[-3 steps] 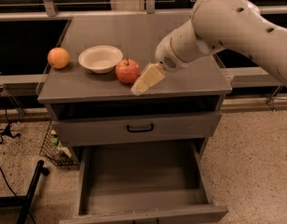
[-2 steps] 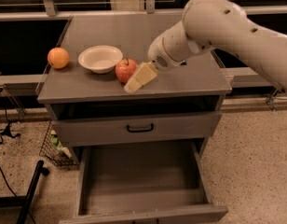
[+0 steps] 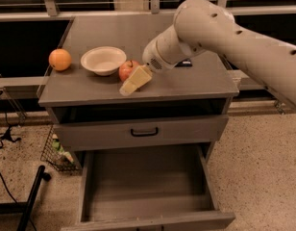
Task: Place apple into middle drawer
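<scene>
The red apple (image 3: 125, 70) sits on the grey cabinet top (image 3: 186, 83), right of the white bowl. My gripper (image 3: 131, 83) is low at the apple's front right side, covers part of it and seems to touch it. The arm reaches in from the upper right. The middle drawer (image 3: 148, 184) is pulled out wide open below the cabinet front, and its grey floor is bare.
A white bowl (image 3: 104, 59) and an orange (image 3: 59, 59) stand left of the apple. A small dark object (image 3: 184, 63) lies behind the arm. A closed drawer front with a black handle (image 3: 144, 132) sits above the open drawer. A wire basket (image 3: 56, 150) stands on the floor at the left.
My gripper has moved left along the cabinet top, from beside the apple to against its front right side. The apple, bowl and orange have stayed in place.
</scene>
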Robot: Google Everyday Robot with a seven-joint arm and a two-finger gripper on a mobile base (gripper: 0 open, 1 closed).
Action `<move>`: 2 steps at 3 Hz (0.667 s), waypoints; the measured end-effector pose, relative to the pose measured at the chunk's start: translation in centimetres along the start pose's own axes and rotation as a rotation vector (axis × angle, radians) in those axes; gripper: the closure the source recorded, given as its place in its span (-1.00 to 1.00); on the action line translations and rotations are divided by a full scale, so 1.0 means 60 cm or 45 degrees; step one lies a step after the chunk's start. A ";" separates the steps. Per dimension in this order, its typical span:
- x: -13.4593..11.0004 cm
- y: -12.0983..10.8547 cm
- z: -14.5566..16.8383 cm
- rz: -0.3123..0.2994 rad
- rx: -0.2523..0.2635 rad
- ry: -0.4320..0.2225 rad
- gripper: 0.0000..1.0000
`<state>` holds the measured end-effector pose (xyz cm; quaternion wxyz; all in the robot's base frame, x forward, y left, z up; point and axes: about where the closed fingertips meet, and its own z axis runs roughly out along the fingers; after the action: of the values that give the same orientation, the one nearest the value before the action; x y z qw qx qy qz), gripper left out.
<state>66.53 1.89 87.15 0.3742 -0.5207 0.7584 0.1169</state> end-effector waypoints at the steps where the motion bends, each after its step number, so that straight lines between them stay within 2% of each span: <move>1: 0.001 0.002 0.025 0.006 -0.027 0.014 -1.00; 2: 0.007 0.004 0.049 0.018 -0.056 0.036 -1.00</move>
<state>67.53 3.38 84.74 0.3510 -0.5248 0.7647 0.1288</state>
